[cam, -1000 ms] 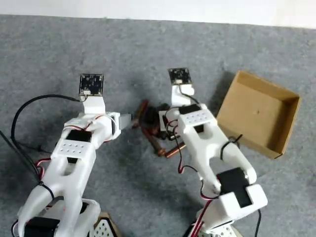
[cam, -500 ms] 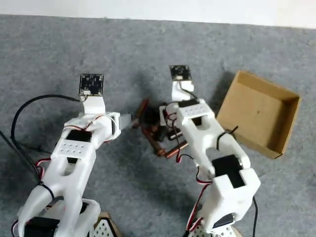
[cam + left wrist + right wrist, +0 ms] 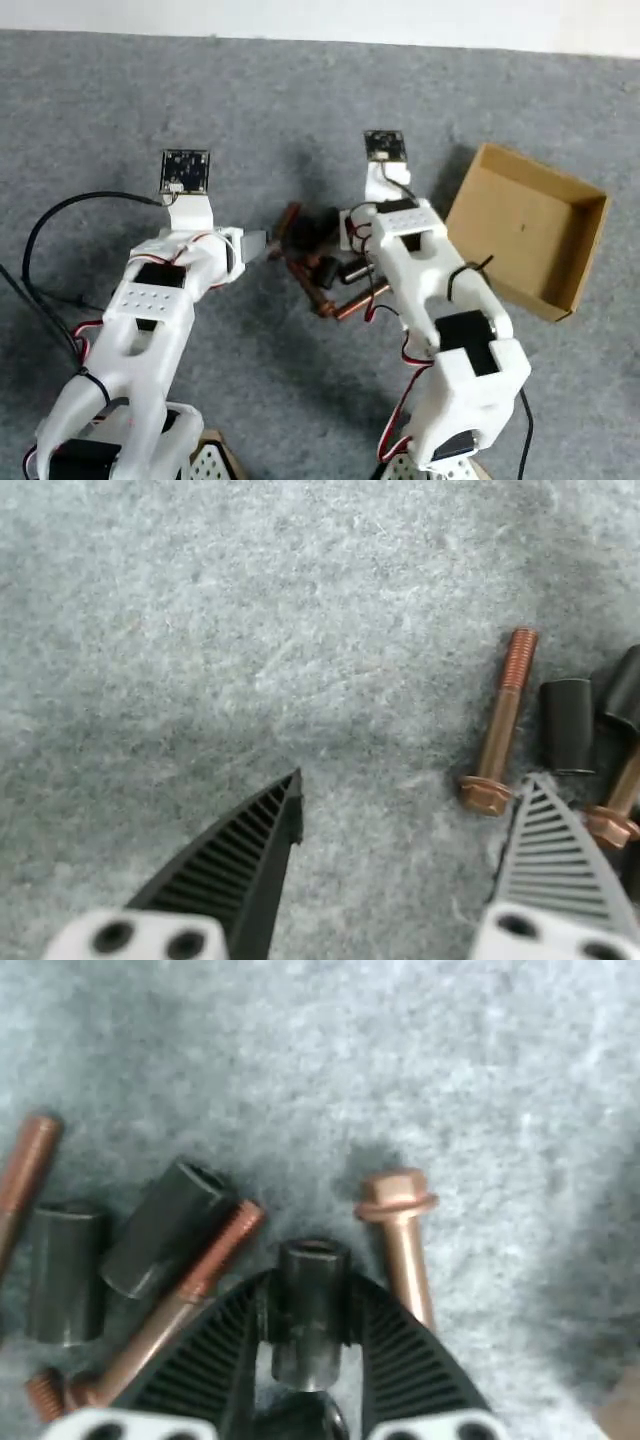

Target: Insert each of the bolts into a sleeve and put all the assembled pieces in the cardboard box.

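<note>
Farthest left of the cardboard box (image 3: 525, 235) and well apart from it: left arm (image 3: 150, 300), low over the grey felt-like tabletop (image 3: 120, 90), pointing toward the box. Left jaws spread wide, gripping nothing, bare tabletop between them. Close to the pale jaw's tip, without touching: the flanged head of a copper bolt (image 3: 500, 720), lying flat. Alongside that bolt, a short black sleeve (image 3: 568, 727), also flat, near but apart.

Nearer the box, between the two arms: a loose heap of bolts and sleeves (image 3: 318, 268), copper and black, some pieces crossing each other.

Nearer still, just left of the box: right arm (image 3: 430, 270), angled down over the box-side edge of the heap. Right jaws closed on a gripped sleeve (image 3: 308, 1295), pinched at its sides, open mouth facing away from the wrist. Just beside it, a second bolt (image 3: 403, 1250) flat on the tabletop, head away from the jaws. On its other side, a slanting third bolt (image 3: 190, 1280), threaded end near the sleeve's mouth. Beyond that, two loose sleeves (image 3: 165, 1230) next to each other.

Rightmost: the box itself, open at the top, set corner-on to the arms.
</note>
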